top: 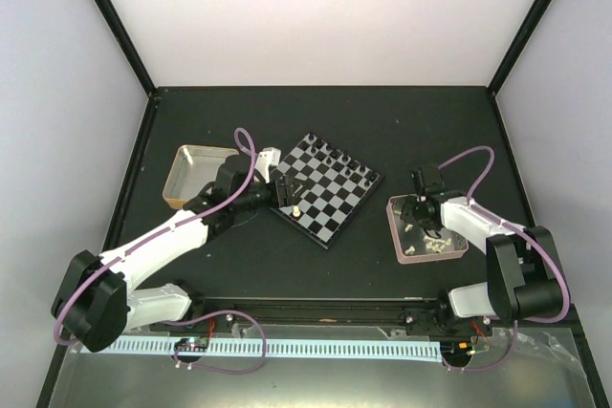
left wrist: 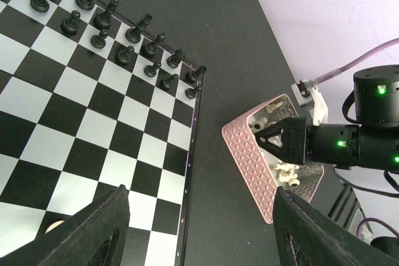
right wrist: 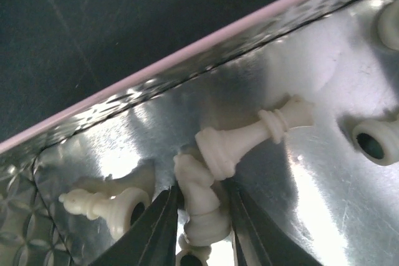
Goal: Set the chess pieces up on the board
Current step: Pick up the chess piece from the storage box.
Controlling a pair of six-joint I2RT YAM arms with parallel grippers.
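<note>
The dark bench (top: 382,112) carries the board (top: 330,203) at its middle, turned so 1 corner points toward the arms. This seems meant to give each arm a side to reach. The metal tin (top: 175,174) sits left of the board and the pink tray (top: 393,228) to its right, both well apart from it. The left claw (left wrist: 199,194) hovers over the board's near-left corner with its jaws wide and nothing between them, probably parked there to wait its turn. The right claw (right wrist: 201,192) is down inside the tray, where the loose stock lies. Its jaws are nearly together and appear to pinch a cream piece (right wrist: 206,216) from both sides. That piece lies low in the tray with its long axis roughly along the fingers, base toward the wrist and head pointing away. It may be a knight, but I cannot be sure. Beside it a fallen piece (right wrist: 249,138) lies on its side, its head up and to the right in the wrist view. The black pieces (left wrist: 124,54) stand upright in 2 rows along the far edge. A lone cream piece (top: 297,208) stands on the near side, so most of that side is not yet filled.
</note>
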